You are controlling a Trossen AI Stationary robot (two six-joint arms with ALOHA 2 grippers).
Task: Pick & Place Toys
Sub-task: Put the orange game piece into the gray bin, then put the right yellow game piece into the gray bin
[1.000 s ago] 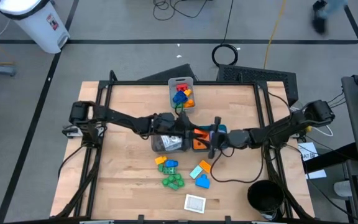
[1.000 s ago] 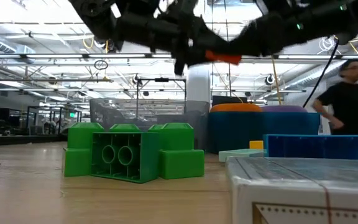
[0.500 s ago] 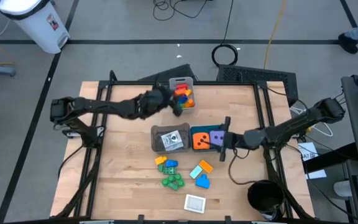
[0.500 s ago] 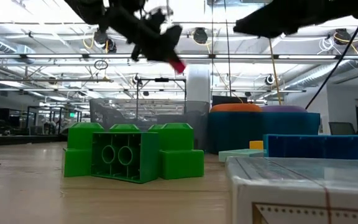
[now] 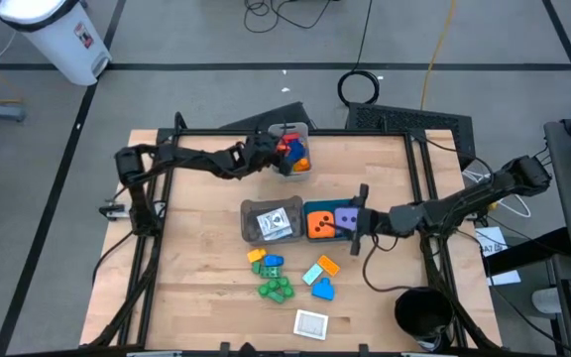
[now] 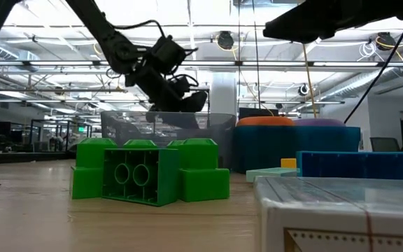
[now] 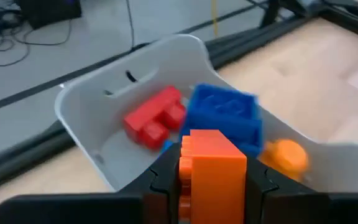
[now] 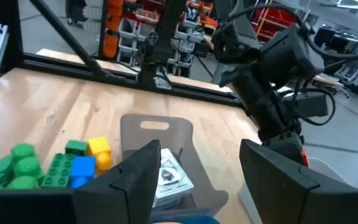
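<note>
The left claw (image 7: 211, 180) pinches an orange brick (image 7: 211, 167) and hovers at the pale grey bin (image 5: 290, 149) at the desk's (image 5: 206, 188) far edge. That bin holds a red brick (image 7: 155, 117), a blue brick (image 7: 224, 116) and what looks like a round orange piece (image 7: 283, 154). The right claw (image 8: 194, 168) hangs spread over the teal bin (image 5: 330, 222) with the orange die (image 5: 316, 224) and purple die (image 5: 346, 219). Loose green bricks (image 5: 276, 289) and a white-edged box (image 5: 311, 323) lie on the desk's near half.
</note>
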